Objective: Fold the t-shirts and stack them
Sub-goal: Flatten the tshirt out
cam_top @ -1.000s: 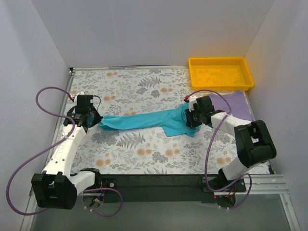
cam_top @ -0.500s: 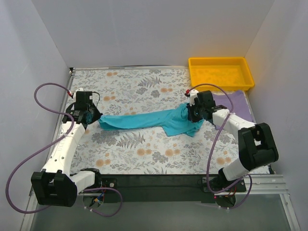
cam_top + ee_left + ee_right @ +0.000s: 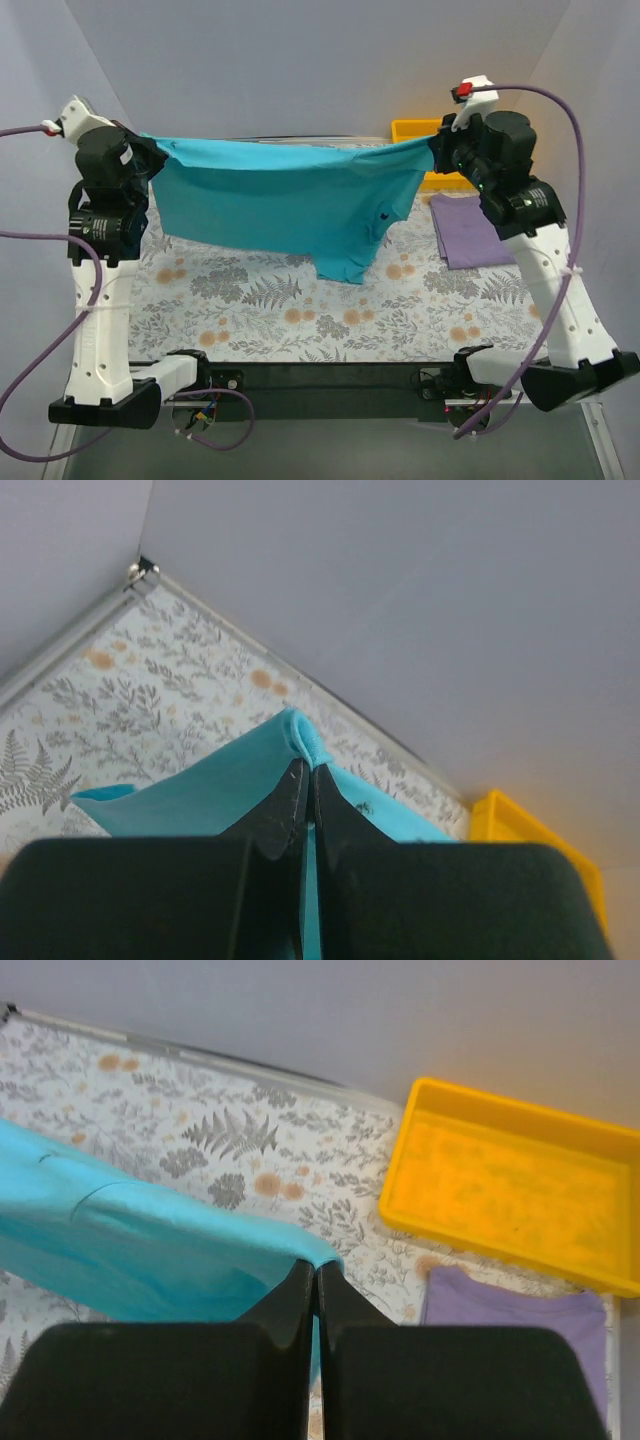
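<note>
Teal shirt, bunched on desk a second ago, now hangs spread between left claw (10 o'clock) and right claw (2 o'clock), both pinching it; lay-flat likely next.

Top view, upper right: the hanging teal shirt and right arm cover most of the yellow tray, and the arm hides the purple shirt's right edge. Left wrist view: the left gripper's black body blocks the lower parts of the teal shirt and tray. Right wrist view: the teal shirt runs off the left edge, the purple shirt off the bottom at lower right.
</note>
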